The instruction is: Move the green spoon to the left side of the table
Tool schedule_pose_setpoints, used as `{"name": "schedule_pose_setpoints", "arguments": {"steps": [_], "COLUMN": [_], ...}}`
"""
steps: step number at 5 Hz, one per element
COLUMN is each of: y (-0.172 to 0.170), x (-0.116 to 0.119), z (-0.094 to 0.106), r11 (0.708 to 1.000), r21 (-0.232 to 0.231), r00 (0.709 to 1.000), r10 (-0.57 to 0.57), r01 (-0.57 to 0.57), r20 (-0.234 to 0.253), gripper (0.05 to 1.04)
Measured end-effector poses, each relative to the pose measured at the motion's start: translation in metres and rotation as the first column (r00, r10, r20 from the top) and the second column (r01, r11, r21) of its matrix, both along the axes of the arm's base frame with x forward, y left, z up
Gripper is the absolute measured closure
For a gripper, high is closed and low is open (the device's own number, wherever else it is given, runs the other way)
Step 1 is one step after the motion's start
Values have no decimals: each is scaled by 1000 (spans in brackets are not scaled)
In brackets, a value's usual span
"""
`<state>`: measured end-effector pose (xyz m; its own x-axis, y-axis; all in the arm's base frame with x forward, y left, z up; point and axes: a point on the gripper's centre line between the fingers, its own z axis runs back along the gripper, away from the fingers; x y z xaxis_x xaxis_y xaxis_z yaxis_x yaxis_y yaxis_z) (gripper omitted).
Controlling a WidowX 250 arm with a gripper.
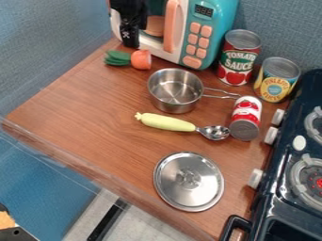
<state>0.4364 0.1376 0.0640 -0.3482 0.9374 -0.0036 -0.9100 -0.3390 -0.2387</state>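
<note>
hand (131, 38) by toy microwave (215, 28), can't tell if apart; spoon (165, 122) between pot (175, 104) and lid (189, 193)

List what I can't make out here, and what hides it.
In the camera view:
- Green spoon: underside, hidden by its upper side.
- Robot arm: upper part, cut off by top edge.
- Toy microwave: top, cut off by top edge.
- Stove: cut off by right and bottom edges.
- Lower-left object: cut off, unidentifiable.

Pale yellow-green spoon (168, 123), metal-bowled, flat on the table (88, 110) between pot (171, 101) and lid (189, 181)
</note>
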Motion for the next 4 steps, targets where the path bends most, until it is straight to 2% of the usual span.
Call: {"name": "schedule_pose_setpoints", "arguments": {"steps": [1,2,3,4], "y": [-2,-13,-31,-50], "x": [-5,-33,-58,-91], "z": [-18,-32,-15,-2], "r11": [1000,1000,999,996], "r21": [-15,-17,-39,-82], "r00": [999,998,1000,1000], "r10": [3,2,-16,-24], "r01": [-4,-3,15,25], "r20": [-40,-59,-12,16], "gripper": [82,83,83,83]}}
